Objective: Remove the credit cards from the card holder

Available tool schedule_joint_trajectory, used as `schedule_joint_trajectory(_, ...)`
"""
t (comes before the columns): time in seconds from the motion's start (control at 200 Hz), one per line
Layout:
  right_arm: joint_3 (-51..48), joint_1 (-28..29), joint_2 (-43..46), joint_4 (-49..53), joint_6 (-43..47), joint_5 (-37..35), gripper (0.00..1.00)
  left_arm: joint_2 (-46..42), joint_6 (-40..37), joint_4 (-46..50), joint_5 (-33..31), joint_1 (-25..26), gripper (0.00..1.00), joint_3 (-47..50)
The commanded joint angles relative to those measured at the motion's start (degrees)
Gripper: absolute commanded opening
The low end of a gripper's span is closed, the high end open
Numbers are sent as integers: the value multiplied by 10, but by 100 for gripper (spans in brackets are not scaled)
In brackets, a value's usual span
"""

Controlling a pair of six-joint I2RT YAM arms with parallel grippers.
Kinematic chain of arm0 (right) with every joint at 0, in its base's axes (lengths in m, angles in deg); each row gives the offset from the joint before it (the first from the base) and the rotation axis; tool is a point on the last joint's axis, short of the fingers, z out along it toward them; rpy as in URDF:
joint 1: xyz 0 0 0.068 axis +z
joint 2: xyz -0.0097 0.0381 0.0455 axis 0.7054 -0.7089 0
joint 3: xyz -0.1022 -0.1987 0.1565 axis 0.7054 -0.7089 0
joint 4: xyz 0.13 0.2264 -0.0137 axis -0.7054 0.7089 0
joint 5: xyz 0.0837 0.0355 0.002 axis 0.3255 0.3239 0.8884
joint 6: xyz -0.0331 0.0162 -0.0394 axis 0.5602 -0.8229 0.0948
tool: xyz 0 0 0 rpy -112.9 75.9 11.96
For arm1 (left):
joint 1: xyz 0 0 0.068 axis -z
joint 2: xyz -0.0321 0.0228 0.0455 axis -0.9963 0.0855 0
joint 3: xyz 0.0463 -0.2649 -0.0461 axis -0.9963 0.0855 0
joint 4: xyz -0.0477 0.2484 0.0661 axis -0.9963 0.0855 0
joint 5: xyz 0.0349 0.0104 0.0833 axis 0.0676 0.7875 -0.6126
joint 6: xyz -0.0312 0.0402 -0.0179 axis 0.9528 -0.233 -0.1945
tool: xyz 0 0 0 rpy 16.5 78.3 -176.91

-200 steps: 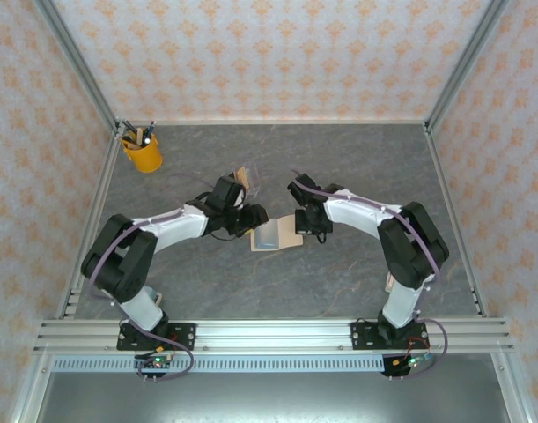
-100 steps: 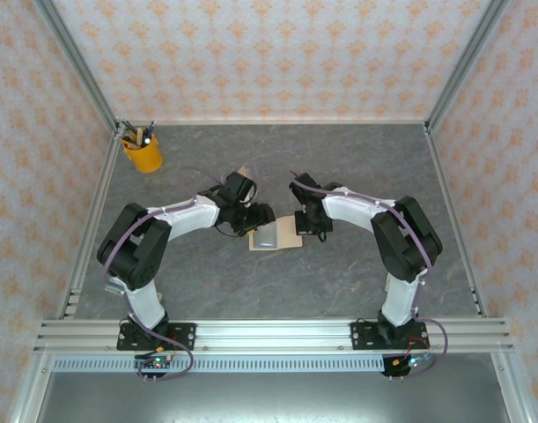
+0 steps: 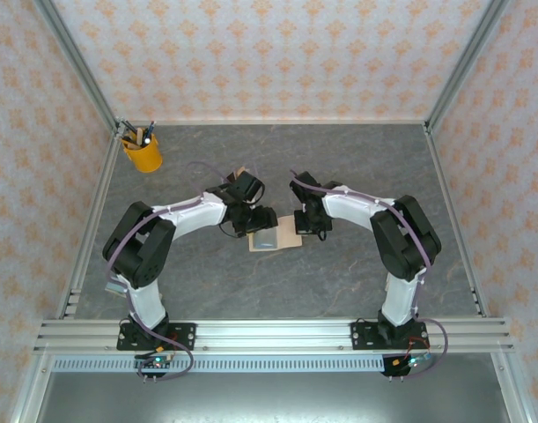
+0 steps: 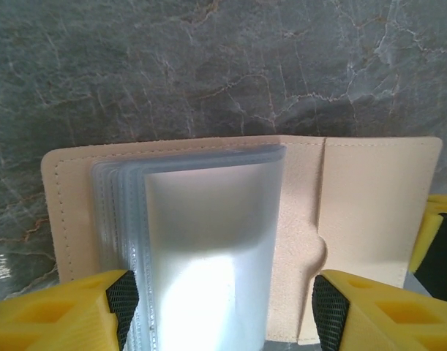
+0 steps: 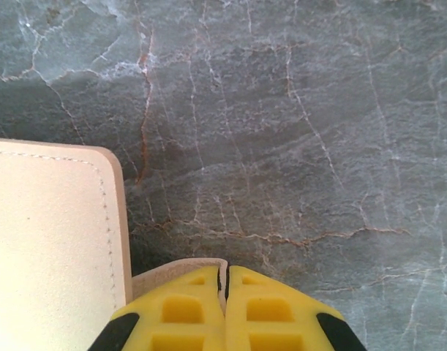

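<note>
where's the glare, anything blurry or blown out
Left wrist: strong white glare on the frosted clear plastic sleeves of the open tan leather card holder, washing out their lower part. Right wrist: the holder's flap bleaches pale at lower left; the grey marble table is sharp. Top external: even light, no glare.

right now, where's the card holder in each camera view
Top external: the card holder lies open at the middle of the table.
Left wrist: the card holder spans the lower half, clear sleeves left, tan flap right.
Right wrist: its tan stitched panel sits lower left.
Shared landmark: the grey marbled table around it.
</note>
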Motion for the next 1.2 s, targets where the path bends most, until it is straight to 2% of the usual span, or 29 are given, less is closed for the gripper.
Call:
schedule_joint_trajectory(0.0, 7, 1, -17, 4, 0, 25, 0, 10, -21, 48, -37, 7, 68, -11)
schedule_joint_trajectory(0.115, 6, 1, -19, 2, -4, 29, 1, 10, -22, 42, -27, 7, 67, -10)
schedule_joint_trajectory(0.32, 2, 1, -20, -3, -10, 35, 1, -18, -42, 82, -81, 7, 66, -16)
schedule_joint_trajectory(0.47, 3, 1, -27, -2, -12, 41, 1, -8, -40, 49, -42, 7, 57, -4)
schedule_joint_trajectory(0.535, 2, 2, -28, -3, -13, 41, 0, -6, -37, 42, -38, 7, 49, -3)
schedule_joint_trajectory(0.676, 0, 1, -29, -6, -14, 45, 1, -6, -37, 38, -36, 7, 42, -3)
schedule_joint_trajectory(0.946, -3, 1, -33, -8, -16, 52, 0, 2, -34, 26, -19, 8, 40, -3)
schedule_joint_trajectory(1.191, -4, 1, -34, -11, -16, 63, 0, -12, -25, -40, 52, 8, 39, 17)
